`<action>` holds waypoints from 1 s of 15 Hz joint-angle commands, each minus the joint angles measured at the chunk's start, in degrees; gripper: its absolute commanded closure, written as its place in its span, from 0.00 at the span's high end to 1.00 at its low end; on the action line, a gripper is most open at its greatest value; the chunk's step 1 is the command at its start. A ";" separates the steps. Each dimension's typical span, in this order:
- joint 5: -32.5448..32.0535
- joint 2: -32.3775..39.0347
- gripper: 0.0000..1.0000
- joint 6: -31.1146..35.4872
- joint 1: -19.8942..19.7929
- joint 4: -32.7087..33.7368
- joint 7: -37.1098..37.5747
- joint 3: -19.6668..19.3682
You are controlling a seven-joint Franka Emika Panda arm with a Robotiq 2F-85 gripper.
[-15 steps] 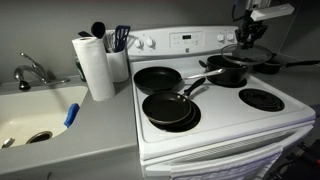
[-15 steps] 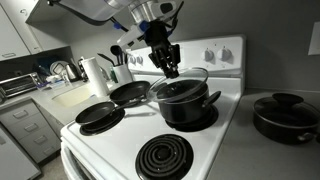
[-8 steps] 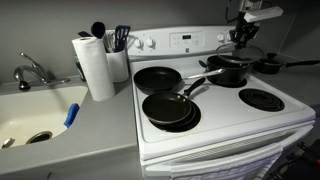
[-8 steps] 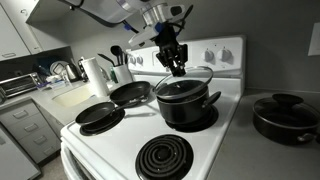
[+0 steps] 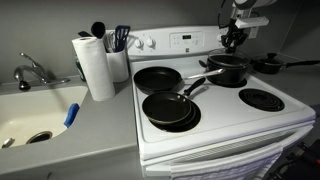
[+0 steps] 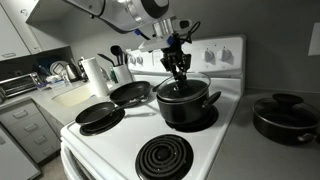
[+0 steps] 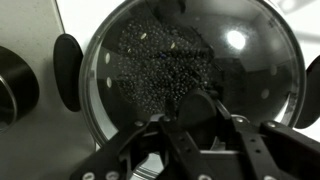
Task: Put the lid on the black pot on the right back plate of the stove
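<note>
The deep black pot with side handles (image 6: 186, 103) is sitting on the right back plate of the white electric stove (image 5: 225, 116). The round clear glass lid (image 6: 185, 84) is hanging directly over this pot, centred on its mouth and level or nearly so. Whether the lid's rim is already touching the pot's rim cannot be told from either exterior view. The Robotiq gripper (image 6: 179, 70) is reaching straight down above the pot. In the wrist view its dark fingers (image 7: 232, 128) are converging at the lid's centre and appear to be pinching the dark knob there, though the knob itself is mostly hidden. Through the glass (image 7: 190, 60) the pot's speckled black inside is showing. The lid is likely to handle as a stiff, fairly weighty and breakable thing, and its smooth dome is probably offering the pads nothing to bite on. The central knob therefore looks like the only sound place to take hold, since it is also keeping the weight balanced under the wrist. Lowering gently would suit it, because a tilted or dropped rim could chip against the pot.
</note>
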 commanded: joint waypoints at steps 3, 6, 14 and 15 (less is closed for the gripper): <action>2.58 2.80 0.14 -0.88 -0.17 4.21 -2.85 -0.03; 2.44 2.63 0.14 -2.29 0.08 3.78 -2.32 -0.13; 2.03 2.55 0.14 -5.81 0.18 3.76 -2.38 -0.20; 1.79 2.77 0.14 -7.23 0.25 4.22 -2.22 -0.25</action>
